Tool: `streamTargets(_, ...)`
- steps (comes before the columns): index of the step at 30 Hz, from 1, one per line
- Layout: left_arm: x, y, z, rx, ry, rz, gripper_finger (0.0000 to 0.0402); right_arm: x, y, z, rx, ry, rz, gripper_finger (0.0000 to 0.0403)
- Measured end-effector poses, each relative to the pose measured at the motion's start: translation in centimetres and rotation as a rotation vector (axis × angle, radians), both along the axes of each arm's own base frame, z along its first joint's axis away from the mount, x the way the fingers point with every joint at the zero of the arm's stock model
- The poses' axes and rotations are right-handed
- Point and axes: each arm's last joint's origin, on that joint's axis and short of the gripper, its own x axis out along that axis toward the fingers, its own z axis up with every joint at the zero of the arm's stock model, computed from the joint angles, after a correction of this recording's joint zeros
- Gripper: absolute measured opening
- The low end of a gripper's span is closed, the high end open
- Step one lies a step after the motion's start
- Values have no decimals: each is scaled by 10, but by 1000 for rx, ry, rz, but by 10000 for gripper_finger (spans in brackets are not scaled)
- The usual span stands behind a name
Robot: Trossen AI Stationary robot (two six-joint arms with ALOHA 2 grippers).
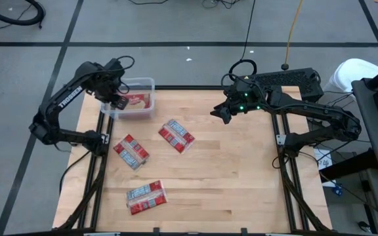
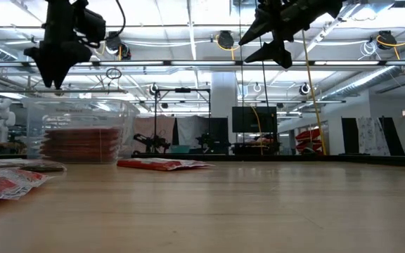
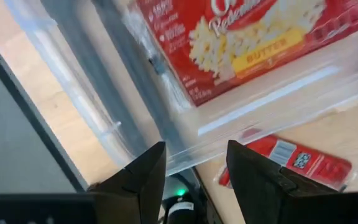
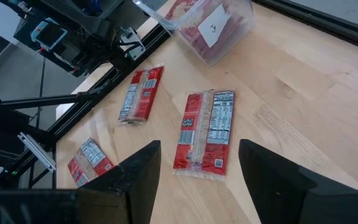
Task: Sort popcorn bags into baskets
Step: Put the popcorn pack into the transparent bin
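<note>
The left gripper [image 1: 115, 99] hangs over the near-left corner of the tub [image 1: 143, 83], jaws apart and empty — the tub sits at the table's [image 1: 241, 177] far-left corner with red bags [image 1: 135, 100] stacked inside. Three bags lie loose on the wood: one [image 1: 176, 135] near the middle, one [image 1: 131, 151] to its left, one [image 1: 146, 196] by the near edge. The right gripper [image 1: 220, 113] hovers above the far middle of the table — jaws apart, holding nothing.

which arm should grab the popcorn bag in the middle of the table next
Right. The right claw hangs open and empty near the middle bag, which lies ahead of it in its wrist view. The left claw hangs open over the basket.
</note>
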Motion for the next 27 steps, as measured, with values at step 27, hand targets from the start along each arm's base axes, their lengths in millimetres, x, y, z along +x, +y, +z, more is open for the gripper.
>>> streamTargets(27,87,-41,37,170,-505,-625,175,23,12,-18,231,41,-213,208)
